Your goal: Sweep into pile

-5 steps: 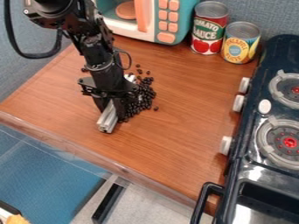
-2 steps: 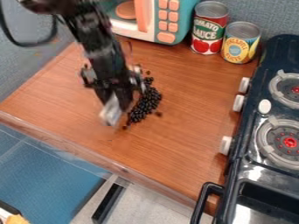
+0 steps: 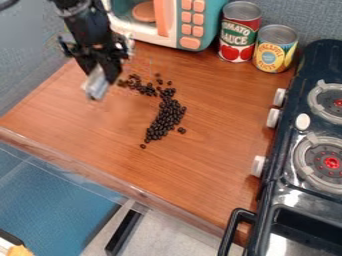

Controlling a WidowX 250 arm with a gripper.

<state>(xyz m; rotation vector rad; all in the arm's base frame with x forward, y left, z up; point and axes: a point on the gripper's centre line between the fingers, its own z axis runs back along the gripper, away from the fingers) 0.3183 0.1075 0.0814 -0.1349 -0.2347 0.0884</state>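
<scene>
We see lettering on both cans at the back of the surface [image 3: 214, 130]: the red can [image 3: 242, 11] has pale bold print and pictured tomatoes on its label [image 3: 238, 35], and the shorter can [image 3: 278, 34] just beside it has dark print on a yellow patch of its blue and yellow label [image 3: 272, 54]. Left of them we have the toy microwave [image 3: 214, 22], with orange buttons; the dark stove [image 3: 294, 187] bounds the right side. Our claw [image 3: 105, 69], blurred at the upper left, is clamped on a tilted silvery bar [image 3: 97, 84]. Our dark beans [image 3: 165, 120] lie right of the bar in a bent band running toward the front edge, with a few strays apart.
</scene>
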